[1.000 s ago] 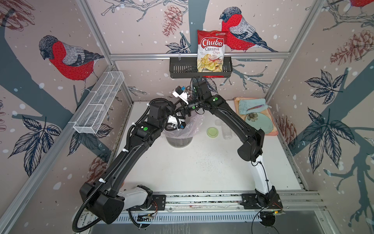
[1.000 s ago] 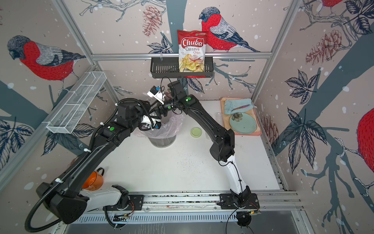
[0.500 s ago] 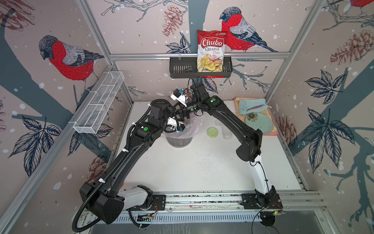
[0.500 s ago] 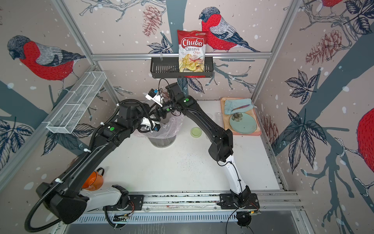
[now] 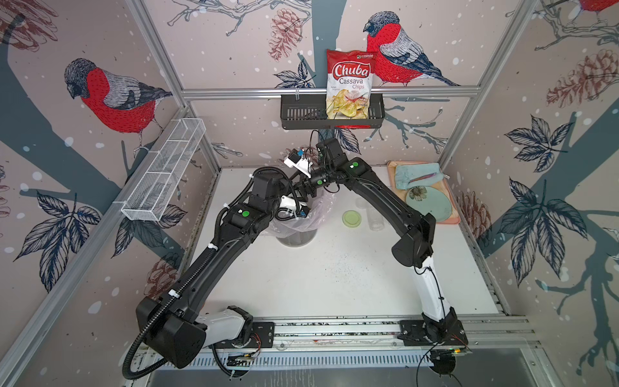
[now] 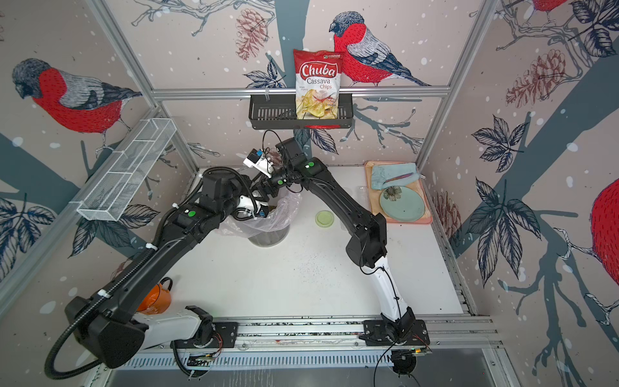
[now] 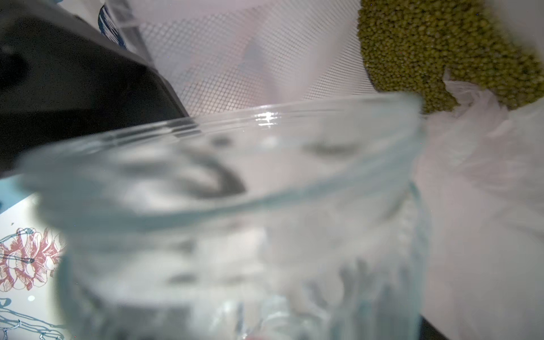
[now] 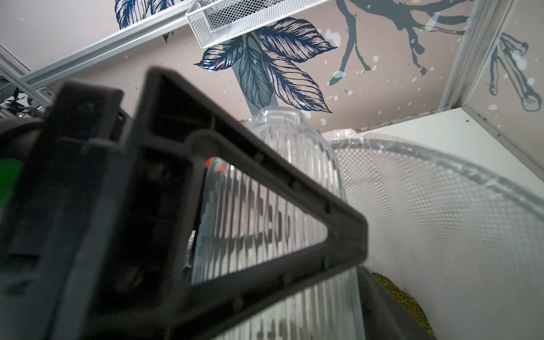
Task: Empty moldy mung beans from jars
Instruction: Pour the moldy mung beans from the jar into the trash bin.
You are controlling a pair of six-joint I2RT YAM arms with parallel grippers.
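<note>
Chips bag [image 5: 350,83] in black wall basket [image 5: 301,115] — plate [image 5: 428,202], cloth [image 5: 415,174] on tray [image 5: 392,169].

Your table [image 5: 301,288] was a flat white top, with a metal rail [image 5: 335,330] running along its near edge. You had the mesh bin [image 5: 296,237], lined with a pinkish plastic bag, standing directly on it. Just to the right of the bin, a pale green lid [image 5: 352,218] lay flat on the surface. Farther right of the bin stood a clear jar [image 5: 375,217], and a second clear jar [image 5: 361,203] stood just behind it. Both were upright and apart from the lid. Well to the right of the bin, a peach tray [image 5: 450,219] rested at the table's edge. In front of the bin and a little to its right, tiny black specks [image 5: 341,264] dusted the white top.
</note>
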